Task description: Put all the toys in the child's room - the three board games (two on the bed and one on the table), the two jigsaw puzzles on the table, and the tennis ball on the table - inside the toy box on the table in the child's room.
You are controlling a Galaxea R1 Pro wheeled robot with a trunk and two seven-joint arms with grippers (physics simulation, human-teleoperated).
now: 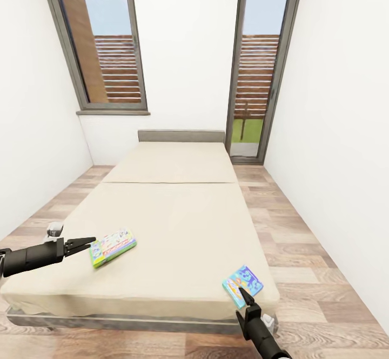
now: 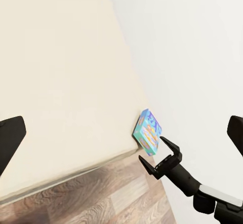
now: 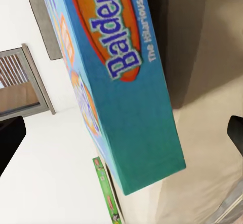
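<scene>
Two board games lie on the beige bed near its foot. The green, yellow and red one lies at the left, and my left gripper hovers just left of it, pointing past it, its fingers spread open. The smaller blue game lies at the right corner, slightly over the mattress edge. My right gripper is right below it, open, with its fingertips close to the box's near edge. The right wrist view shows the blue game very close and the green game beyond. In the left wrist view the blue game and the open right gripper are seen together.
White walls stand close on both sides of the bed, leaving narrow strips of wood-plank floor. A window and a glass door are in the far wall. The bed's grey headboard stands against that wall.
</scene>
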